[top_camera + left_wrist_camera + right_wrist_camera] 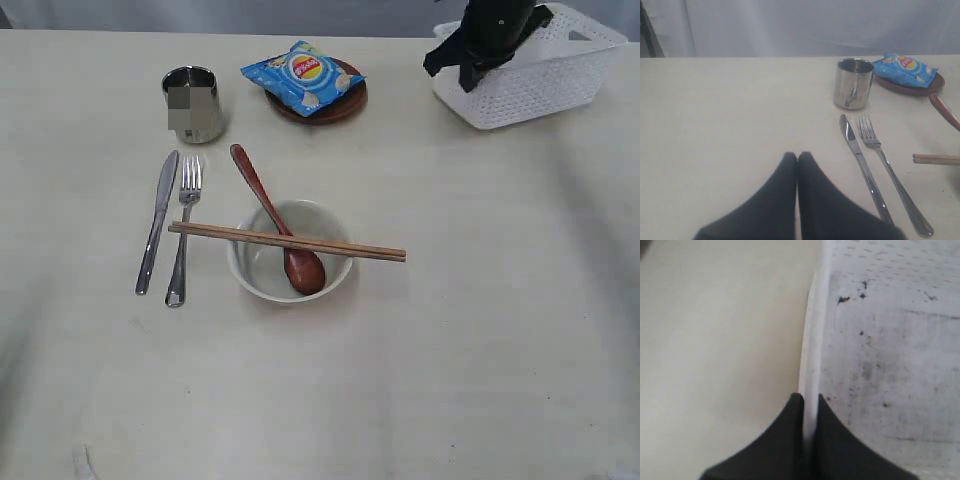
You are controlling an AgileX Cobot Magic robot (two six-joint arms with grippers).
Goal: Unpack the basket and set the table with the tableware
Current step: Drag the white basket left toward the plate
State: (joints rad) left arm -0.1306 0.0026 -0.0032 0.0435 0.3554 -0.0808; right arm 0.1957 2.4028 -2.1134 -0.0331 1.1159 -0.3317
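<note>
Basket (560, 85): far right of table (480, 350), looks empty, long axis roughly left-right. Right gripper (810, 405) clamped on its left wall, one finger inside, one outside. Left gripper (797, 159) pressed together, holding nothing, well apart to the left. Right arm nearer.

The chip bag (302, 76) hides most of the plate (343, 108).

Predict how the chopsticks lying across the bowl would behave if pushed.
The chopsticks span the bowl rim with overhanging ends, so they would probably slide or tip off. Thin and wooden-looking, they are likely light and stiff.
</note>
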